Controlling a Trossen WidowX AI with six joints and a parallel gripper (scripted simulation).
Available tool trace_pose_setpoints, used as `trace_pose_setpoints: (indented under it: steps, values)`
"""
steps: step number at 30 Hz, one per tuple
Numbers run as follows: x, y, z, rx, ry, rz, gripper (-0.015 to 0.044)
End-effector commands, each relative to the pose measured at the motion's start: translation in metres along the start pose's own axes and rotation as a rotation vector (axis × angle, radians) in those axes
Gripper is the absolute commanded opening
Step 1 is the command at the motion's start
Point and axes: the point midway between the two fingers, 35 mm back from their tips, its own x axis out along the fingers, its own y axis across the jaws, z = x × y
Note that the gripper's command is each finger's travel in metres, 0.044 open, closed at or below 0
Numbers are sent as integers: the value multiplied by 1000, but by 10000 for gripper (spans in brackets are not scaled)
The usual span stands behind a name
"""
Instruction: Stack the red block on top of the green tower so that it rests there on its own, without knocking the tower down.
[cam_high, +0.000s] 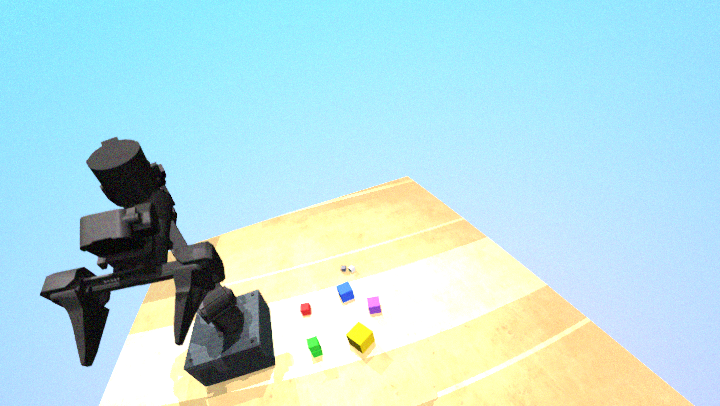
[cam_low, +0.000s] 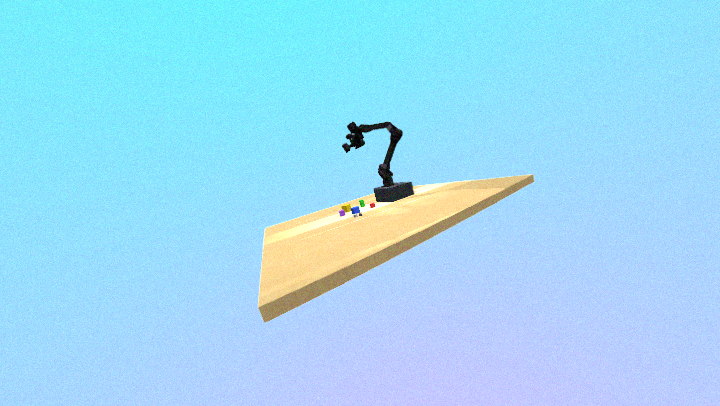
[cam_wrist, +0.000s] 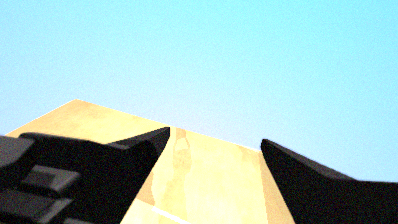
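The arm (cam_high: 219, 305) (cam_low: 394, 133) stood on a dark box-shaped base (cam_high: 199, 365) (cam_low: 395, 192) mounted on a wooden table (cam_high: 413, 201) (cam_low: 312, 272) (cam_wrist: 215, 175). In the exterior view, it rose from the base, bent at its elbow and reached out above the table, with its end pointing downward at a slant. The claw (cam_high: 133, 354) (cam_low: 353, 146) (cam_wrist: 214, 136) was wide open, its two dark fingers well apart, and it had hold of nothing. It was raised well above the tabletop and the blocks.

The red block (cam_high: 305, 309) (cam_low: 372, 205) lay on the table near the base, apart from the green tower (cam_high: 314, 346) (cam_low: 362, 203). The tower was upright, and the red block was not on top of it. The blue block (cam_high: 345, 292) (cam_low: 355, 209), the purple block (cam_high: 373, 305) (cam_low: 341, 212) and the large yellow block (cam_high: 360, 336) (cam_low: 346, 207) stood separately, farther from the base than the red block. Beyond the blue block, two tiny pieces, one dark (cam_high: 343, 268) and one pale (cam_high: 351, 269), lay close together; their exact shapes were too small to tell. In the wrist view, the table and its far edge showed between the fingers.
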Motion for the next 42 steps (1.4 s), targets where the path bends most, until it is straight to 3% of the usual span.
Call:
trace_pose_setpoints:
  steps: [1,11,23,33,42]
  values:
    - [7,42,-23,-49,69,127,440]
    - [-2,134,-87,-196,232,400,440]
    - [-48,210,-181,-415,445,663,440]
    - [-101,234,-267,-633,626,815,440]
    - [-146,222,-340,-855,781,888,440]
